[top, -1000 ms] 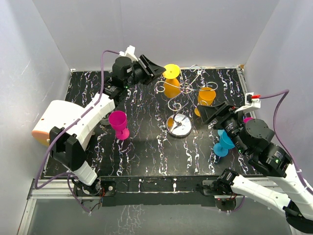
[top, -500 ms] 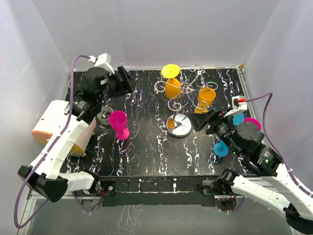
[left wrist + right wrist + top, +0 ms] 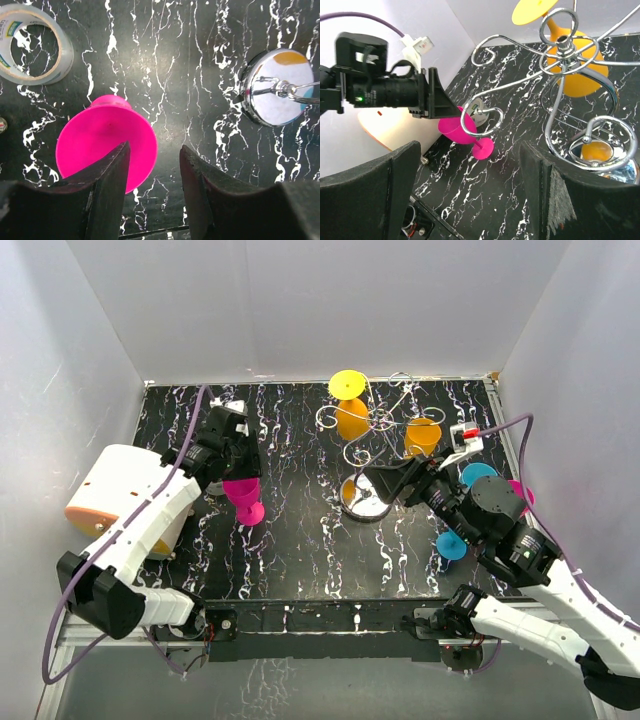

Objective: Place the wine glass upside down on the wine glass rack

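Note:
A magenta wine glass (image 3: pixel 244 492) stands upright on the black marbled table, left of centre. My left gripper (image 3: pixel 238 466) hovers right over it, open. In the left wrist view the glass (image 3: pixel 102 142) lies under the left finger, and its right rim reaches into the gap between the fingers of the left gripper (image 3: pixel 152 165). The wine glass rack (image 3: pixel 376 428) stands at the back centre on its shiny disc base (image 3: pixel 360 502). One orange-yellow glass hangs on it upside down; another stands upright on the table. My right gripper (image 3: pixel 385 480) is open beside the base, holding nothing (image 3: pixel 470 195).
A tape roll (image 3: pixel 35 42) lies just left of the magenta glass. Two blue glasses (image 3: pixel 452 542) (image 3: pixel 478 474) and another magenta one (image 3: pixel 519 490) stand at the right edge, under my right arm. Curled rack arms (image 3: pixel 485 117) reach out towards the magenta glass.
My left arm swung from the back near the rack down and left, over the magenta glass. My right gripper moved left towards the rack base.

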